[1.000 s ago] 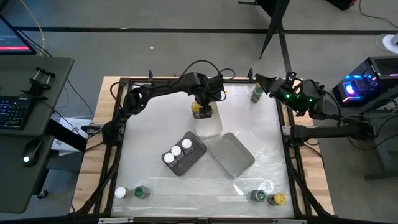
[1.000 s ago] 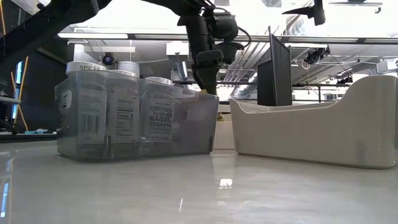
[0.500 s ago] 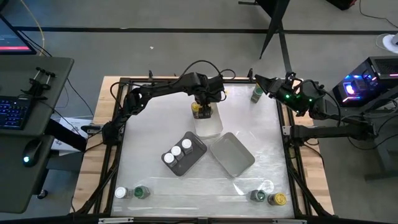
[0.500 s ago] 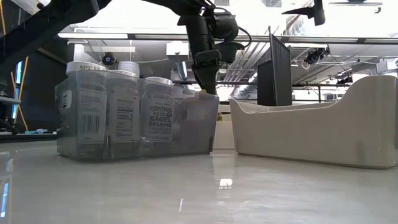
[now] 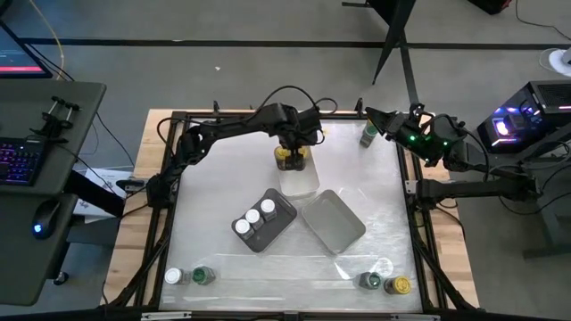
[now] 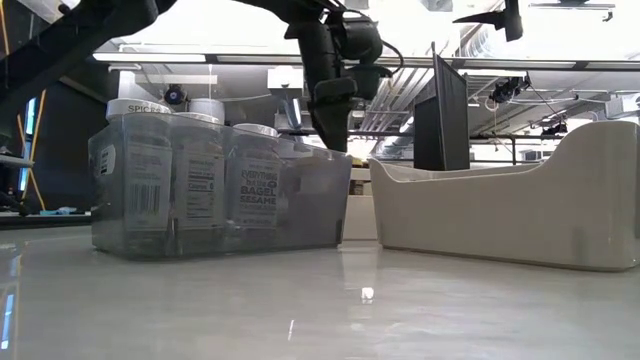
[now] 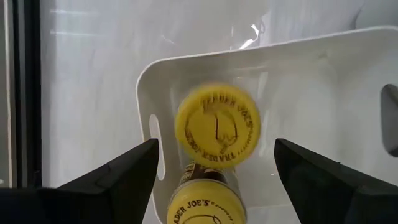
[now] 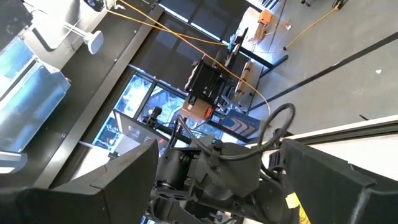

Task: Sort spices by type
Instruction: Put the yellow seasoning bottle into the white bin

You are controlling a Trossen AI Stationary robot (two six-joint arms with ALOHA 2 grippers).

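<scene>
**Left fingers let go of a yellow-lidded jar**

Since a second ago the left gripper (image 7: 214, 180) has spread wide over the white tray (image 7: 298, 74); the arm itself has hardly shifted, and the trays and loose jars lie as before; the fingers (image 7: 109, 180) now stand released on either side of a yellow-lidded jar (image 7: 217, 126), clear of it; a second yellow-lidded jar (image 7: 204, 202) sits just beside it, nearer the wrist. To finish well, I judge, lift straight up so neither finger clips a lid. Outward: three white-lidded jars (image 5: 252, 218) fill the grey tray (image 5: 284, 207); green-lidded jars (image 5: 202, 275) wait near the table edge. The right gripper (image 5: 375, 119) waits open, beside a green-lidded jar (image 5: 368, 134).
</scene>
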